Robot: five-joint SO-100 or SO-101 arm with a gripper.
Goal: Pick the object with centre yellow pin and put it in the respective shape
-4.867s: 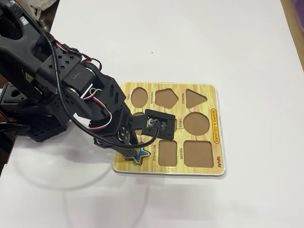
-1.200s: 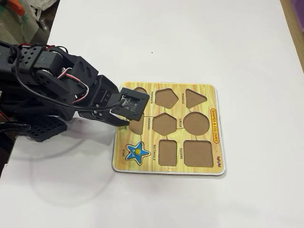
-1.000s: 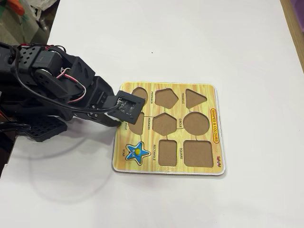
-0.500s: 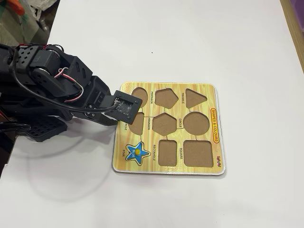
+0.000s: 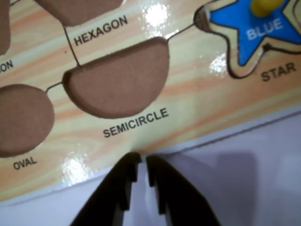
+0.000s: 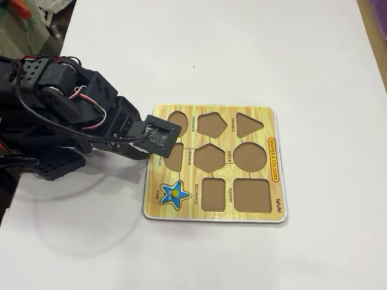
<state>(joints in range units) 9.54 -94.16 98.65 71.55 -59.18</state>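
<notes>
While the white table [image 6: 242, 48] fills nearly the whole fixed view, the black arm [image 6: 66, 115] reaches in from the left edge and ends over the left edge of the yellow puzzle board [image 6: 260, 118]. The board lies flat near the middle of the table, with its long side label at the right edge and brown cut-out recesses across it. In the fixed view the star-shaped recess [image 6: 173, 193] is at the bottom left corner of the board, and the blue star piece [image 6: 172, 193] lies inside it, flat, with its yellow knob [image 6: 174, 193] in the middle. In the wrist view the same star piece [image 5: 247, 33] shows at the top right corner, seated in its recess above the word STAR, and a thin dark gap runs between its pale edge and the recess wall. The semicircle recess [image 5: 117, 77] is in the middle of that view, with the oval recess [image 5: 21, 117] at the left and the hexagon recess [image 5: 77, 9] at the top. The gripper [image 5: 143, 162] comes in from the bottom edge, just beside the near edge of the board, over the white table. Its two dark fingers [image 5: 124, 181] stand almost together with only a narrow slit between them, and they hold nothing.
</notes>
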